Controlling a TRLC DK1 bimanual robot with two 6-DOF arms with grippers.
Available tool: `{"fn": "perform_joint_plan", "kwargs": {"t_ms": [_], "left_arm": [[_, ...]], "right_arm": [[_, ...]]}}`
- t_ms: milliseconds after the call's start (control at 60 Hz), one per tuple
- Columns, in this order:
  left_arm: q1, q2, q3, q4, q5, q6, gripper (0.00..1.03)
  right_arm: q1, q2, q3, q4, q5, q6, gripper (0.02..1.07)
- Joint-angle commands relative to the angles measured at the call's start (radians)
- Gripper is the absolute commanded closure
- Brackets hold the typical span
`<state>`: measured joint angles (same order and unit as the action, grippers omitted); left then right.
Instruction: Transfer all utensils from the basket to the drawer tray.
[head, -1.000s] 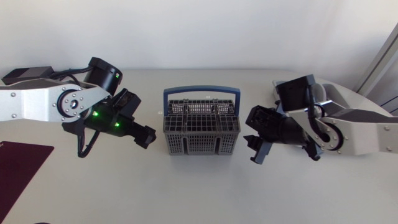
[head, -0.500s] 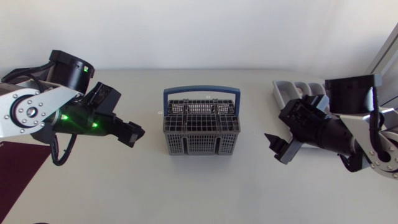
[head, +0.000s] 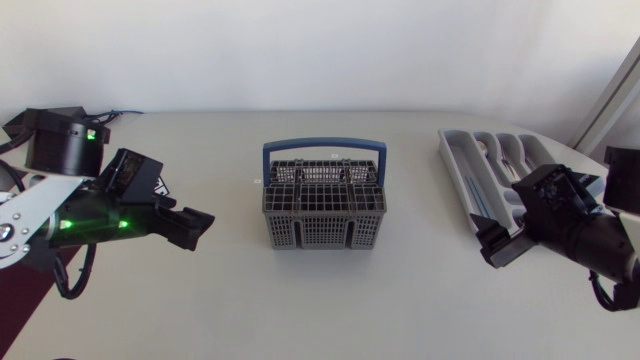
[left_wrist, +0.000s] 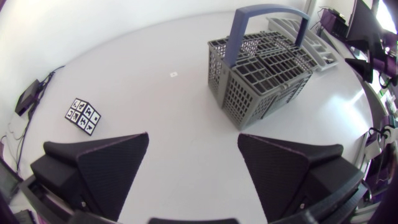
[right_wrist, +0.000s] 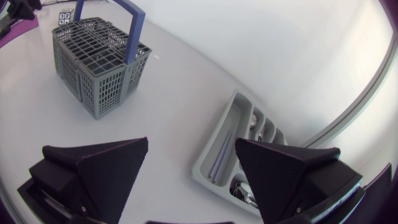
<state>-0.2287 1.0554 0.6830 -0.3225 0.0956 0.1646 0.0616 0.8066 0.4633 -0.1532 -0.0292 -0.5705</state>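
While hanging well apart from the basket (head: 323, 210), left gripper (left_wrist: 193, 142): gapes wide, holds nothing, points toward the basket across bare desk (head: 320, 310).
Right gripper (right_wrist: 191, 143): spread wide too, empty, hovers just beside the tray (head: 452, 165).
Basket: stands mid-desk, blue handle upright; shows no utensil through its grid top, though hard to read deep down.
Tray: lies at the desk's right side, well apart from the basket; carries utensils (right_wrist: 247, 194) in its slots.
Handling: likely stiff, light, slick metal; calls for a pinch across the mid-handle and a straight lift out of the grid.
Progress: looks done or nearly so.
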Motion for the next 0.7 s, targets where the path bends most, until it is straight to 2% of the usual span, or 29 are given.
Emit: {"fn": "perform_joint_plan", "kwargs": {"t_ms": [0,300,683], "left_arm": [[0.025,-0.051,-0.048,0.019,-0.005,-0.014,0.03],[0.101,-0.213,-0.128,0.071,-0.020,-0.011,0.04],[0.149,-0.393,-0.231,0.132,-0.033,-0.028,0.04]], "right_arm": [[-0.025,-0.041,-0.048,0.006,-0.001,0.017,0.06],[-0.088,-0.199,-0.120,0.009,-0.054,0.020,0.06],[-0.086,-0.491,-0.253,0.052,-0.018,0.102,0.06]]}}
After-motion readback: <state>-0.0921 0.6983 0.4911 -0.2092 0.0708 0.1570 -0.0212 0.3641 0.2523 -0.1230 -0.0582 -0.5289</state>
